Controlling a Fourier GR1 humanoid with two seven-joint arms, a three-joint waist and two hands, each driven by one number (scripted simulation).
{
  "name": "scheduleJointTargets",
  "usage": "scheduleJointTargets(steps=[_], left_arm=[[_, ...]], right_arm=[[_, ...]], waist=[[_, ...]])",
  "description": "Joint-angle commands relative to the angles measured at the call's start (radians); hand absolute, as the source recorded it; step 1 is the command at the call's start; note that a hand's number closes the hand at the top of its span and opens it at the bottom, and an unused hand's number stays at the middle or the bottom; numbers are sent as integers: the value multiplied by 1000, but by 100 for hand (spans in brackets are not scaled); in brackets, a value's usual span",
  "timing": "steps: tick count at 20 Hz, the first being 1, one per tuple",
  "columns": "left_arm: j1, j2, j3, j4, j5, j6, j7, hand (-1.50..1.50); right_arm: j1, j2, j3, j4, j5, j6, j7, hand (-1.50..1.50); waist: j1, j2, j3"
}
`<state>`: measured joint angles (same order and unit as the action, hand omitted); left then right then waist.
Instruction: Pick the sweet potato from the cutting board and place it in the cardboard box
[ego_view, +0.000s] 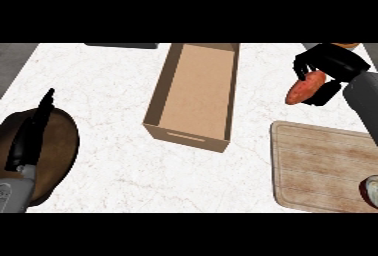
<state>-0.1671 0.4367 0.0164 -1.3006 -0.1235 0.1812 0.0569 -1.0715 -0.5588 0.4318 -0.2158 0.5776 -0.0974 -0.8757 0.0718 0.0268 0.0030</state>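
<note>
The sweet potato (304, 88) is held off the counter by the right hand (328, 62), at the far right of the scene. It is reddish-orange and tilted, w/ its lower end pointing near and left. The hand's black fingers are curled round its upper part, so it is grasped from above. It is seen right of the cardboard box (156, 102) and apart from it, not over the opening. It is also seen just beyond the far edge of the cutting board (325, 165), not touching it. The grey right forearm (363, 97) comes in from the right edge.

The cardboard box is placed at approx. the centre, open-topped and long, w/ its length running near to far and slightly slanted. Its brown inner floor is visible, and a slot handle (181, 135) is cut in the near wall. The cutting board, of pale wood, is laid at the near right. At its near right corner a reddish, rounded item (370, 192) is cut off by the view's edge; what it is cannot be told.

At the near left, the left hand (28, 137) is seen released, fingers straight and pointing far. It is seen over a dark brown round object (65, 142) lying on the white marble counter (111, 90). A dark slab (122, 45) is cut off by the far edge.
</note>
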Motion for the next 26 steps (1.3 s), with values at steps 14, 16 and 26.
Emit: scheduleJointTargets(steps=[14, 16, 26], left_arm=[[76, 14, 55, 9, 11, -24, -46, 0], [22, 7, 53, 33, 1, -18, -33, 0], [37, 10, 48, -33, -12, -37, 10, 0]], right_arm=[[-215, 88, -180, -20, -143, 179, -156, 150], [-257, 153, -188, 0, -150, 208, -82, 150], [-442, 333, -273, 38, -219, 308, 242, 150]], waist=[[-40, -19, -3], [-41, -17, -4], [-33, -18, -4]])
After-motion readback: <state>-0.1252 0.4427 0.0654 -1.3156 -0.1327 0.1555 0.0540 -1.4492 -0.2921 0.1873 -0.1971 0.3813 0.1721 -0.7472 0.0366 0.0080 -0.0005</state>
